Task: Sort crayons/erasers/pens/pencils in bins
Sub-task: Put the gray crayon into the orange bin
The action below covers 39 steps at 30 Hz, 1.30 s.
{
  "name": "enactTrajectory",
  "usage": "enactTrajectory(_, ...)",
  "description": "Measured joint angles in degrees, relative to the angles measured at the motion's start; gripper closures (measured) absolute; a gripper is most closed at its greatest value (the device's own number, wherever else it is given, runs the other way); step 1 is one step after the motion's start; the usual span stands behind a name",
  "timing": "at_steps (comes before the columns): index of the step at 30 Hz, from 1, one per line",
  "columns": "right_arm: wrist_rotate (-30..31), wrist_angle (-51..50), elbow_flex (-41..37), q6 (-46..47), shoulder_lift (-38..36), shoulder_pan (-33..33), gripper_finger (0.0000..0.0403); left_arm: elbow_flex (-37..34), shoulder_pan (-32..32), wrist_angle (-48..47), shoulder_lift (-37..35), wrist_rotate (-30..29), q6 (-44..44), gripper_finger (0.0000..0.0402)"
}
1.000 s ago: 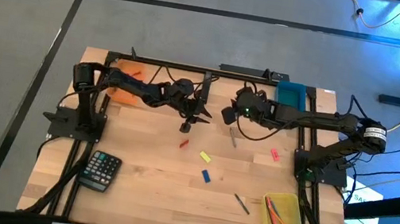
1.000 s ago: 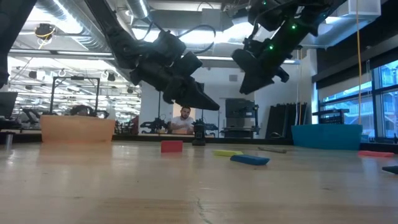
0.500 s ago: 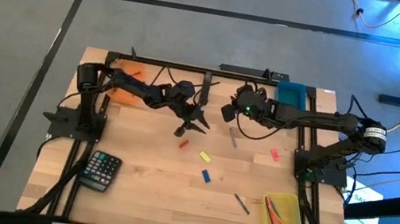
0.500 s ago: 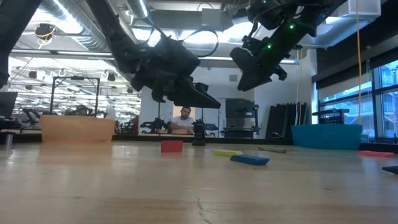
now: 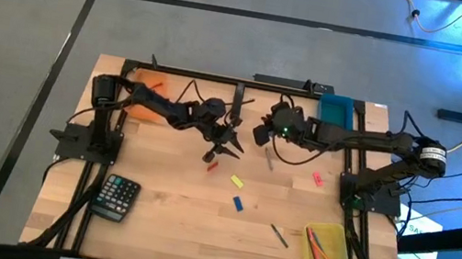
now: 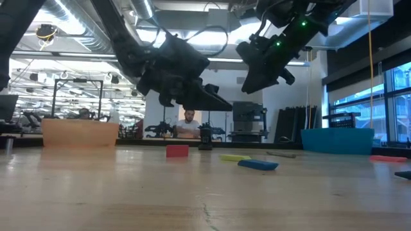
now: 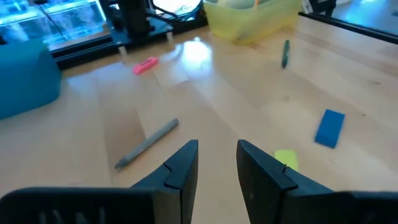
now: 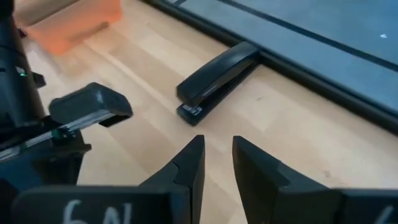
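My left gripper (image 7: 214, 163) hangs empty, fingers slightly parted; I should center on the red crayon (image 5: 213, 166) before dropping.

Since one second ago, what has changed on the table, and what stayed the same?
The left hand, empty with fingers apart, swung a little toward the table's near edge, still above the short red crayon. The right hand, also empty, stayed almost in place. The yellow eraser block, blue eraser block and grey pencil stayed put.
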Motion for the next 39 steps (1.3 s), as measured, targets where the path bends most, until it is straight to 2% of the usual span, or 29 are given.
enactTrajectory(7,0.0,-3.8,0.1,3.1,0.0,3.9,0.0318,0.0,-3.5,0.8,0.0,0.1,0.8,0.03)
enactTrajectory(12,0.2,-21.7,4.2,8.2,0.1,6.8,0.0318,0.1,-5.2,5.8,0.0,-0.6,-2.7,0.03)
enactTrajectory(16,0.2,-38.1,8.8,13.2,0.1,8.8,0.0318,2.1,-5.3,5.6,0.0,-0.7,-5.8,0.03)
enactTrajectory(20,-1.7,-47.1,10.9,15.4,0.1,9.7,0.0318,3.6,-5.3,4.9,0.9,-0.8,-7.2,0.03)
enactTrajectory(24,-4.6,-48.1,10.0,17.0,0.0,10.3,0.0318,4.8,-5.7,4.6,3.4,-0.4,-6.9,0.03)
enactTrajectory(27,-7.7,-48.1,8.0,19.1,0.0,11.0,0.0318,6.4,-5.6,4.4,5.8,2.5,-7.1,0.03)
enactTrajectory(32,-8.4,-47.3,5.0,21.5,0.0,12.4,0.0318,10.9,-6.0,-4.1,8.4,7.2,-6.6,0.03)
enactTrajectory(35,-7.1,-46.5,3.6,21.5,0.0,12.3,0.0318,12.6,-6.3,-8.7,8.5,5.4,-5.9,0.03)
enactTrajectory(39,-5.5,-44.8,2.4,19.6,0.0,11.8,0.0318,12.7,-6.5,-9.1,8.5,1.4,-6.0,0.0294)
